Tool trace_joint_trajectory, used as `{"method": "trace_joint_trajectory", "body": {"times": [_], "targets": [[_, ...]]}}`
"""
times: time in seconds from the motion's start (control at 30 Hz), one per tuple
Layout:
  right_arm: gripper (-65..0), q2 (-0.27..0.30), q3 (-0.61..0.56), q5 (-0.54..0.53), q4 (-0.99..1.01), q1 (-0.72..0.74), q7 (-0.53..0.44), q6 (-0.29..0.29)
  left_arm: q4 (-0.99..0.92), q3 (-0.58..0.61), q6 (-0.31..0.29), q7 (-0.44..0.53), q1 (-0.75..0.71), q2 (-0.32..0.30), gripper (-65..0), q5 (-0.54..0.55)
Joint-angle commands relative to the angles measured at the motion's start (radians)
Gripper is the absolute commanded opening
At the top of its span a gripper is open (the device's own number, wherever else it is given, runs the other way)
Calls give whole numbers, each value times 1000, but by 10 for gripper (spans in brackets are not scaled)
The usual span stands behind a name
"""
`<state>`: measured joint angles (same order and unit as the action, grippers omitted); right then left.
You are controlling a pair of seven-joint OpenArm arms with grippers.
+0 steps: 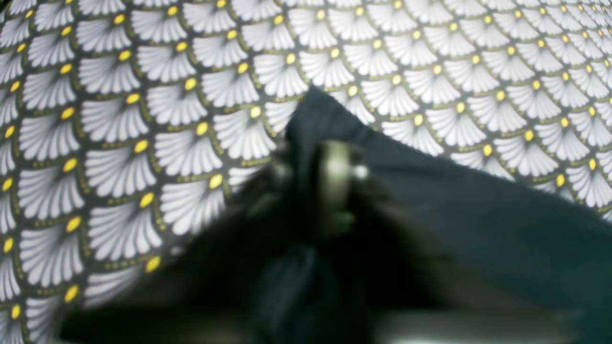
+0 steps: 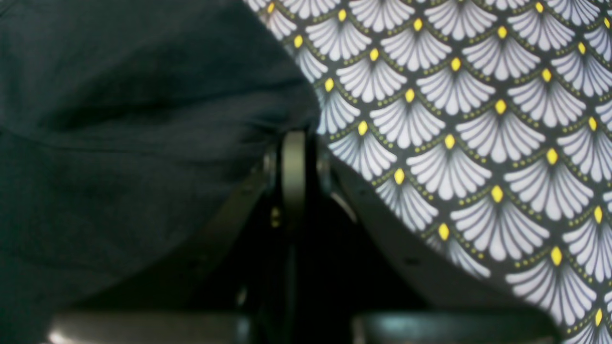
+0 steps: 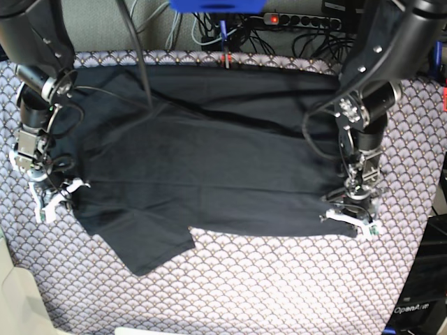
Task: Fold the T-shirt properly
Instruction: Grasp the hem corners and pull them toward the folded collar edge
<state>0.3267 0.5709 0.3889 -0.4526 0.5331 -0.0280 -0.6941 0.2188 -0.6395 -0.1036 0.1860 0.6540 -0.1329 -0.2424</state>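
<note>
Pinching 2 near corners of the plain black soft-cloth short-sleeved T-shirt [image 3: 209, 167], spread broadly across the scallop-patterned grey, white and yellow tablecloth [image 3: 279, 279]. Left gripper [image 3: 354, 218], at the scene's right, jaws pressed together on the shirt's near right corner; in the left wrist view, dark cloth [image 1: 334, 124] bunched up around the closed left gripper [image 1: 334, 177] and peaked above it. Right gripper [image 3: 50, 201], at the scene's left, likewise clamped on the shirt's left edge; in the right wrist view, right gripper [image 2: 294, 162] shut with the hem [image 2: 143, 119] drawn in between the narrow jaws. Judged as the grasp before a fold: 2 holds at opposite ends of the near hem, so set probably to carry that edge evenly toward the far side without twisting. Shirt not yet folded: body lying wide left to right, far edge near the table's far side, 1 sleeve [image 3: 150, 244] jutting out toward the near left.

Around it: a black power strip with a red switch [image 3: 300, 19] and tangled cables [image 3: 209, 31] beyond the far edge, a blue block [image 3: 216, 4] overhead at the top, and a small red-tipped clip or marker [image 3: 226, 59] at the far hem. A thin black cable [image 3: 136, 56] hanging down across the shirt's far left part, possibly in the way of a lifted edge. Loose wiring at each wrist close to the cloth, likely to snag. Near sleeve sitting outside the hold, likely to trail.
</note>
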Motion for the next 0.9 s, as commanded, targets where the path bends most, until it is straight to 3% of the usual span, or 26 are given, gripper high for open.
{"method": "trace_joint_trajectory", "body": {"times": [0.0, 0.13, 0.37, 0.63, 0.87], "targets": [[-650, 10, -4, 35, -2, 5, 43, -4, 6, 2, -8, -26, 22, 2, -650, -2], [-650, 12, -4, 35, -10, 5, 40, -4, 8, 2, -11, -26, 34, 2, -650, -2], [-650, -14, -1, 35, -220, -92, 50, -4, 138, 4, -15, -153, 30, 25, -650, -2], [-650, -91, 1, 34, -550, -225, 96, -4, 624, 8, -17, -386, -132, 132, -650, -2], [-650, -134, 4, 29, -803, -360, 96, -4, 1043, 108, -17, -534, -349, 184, -650, 10]]}}
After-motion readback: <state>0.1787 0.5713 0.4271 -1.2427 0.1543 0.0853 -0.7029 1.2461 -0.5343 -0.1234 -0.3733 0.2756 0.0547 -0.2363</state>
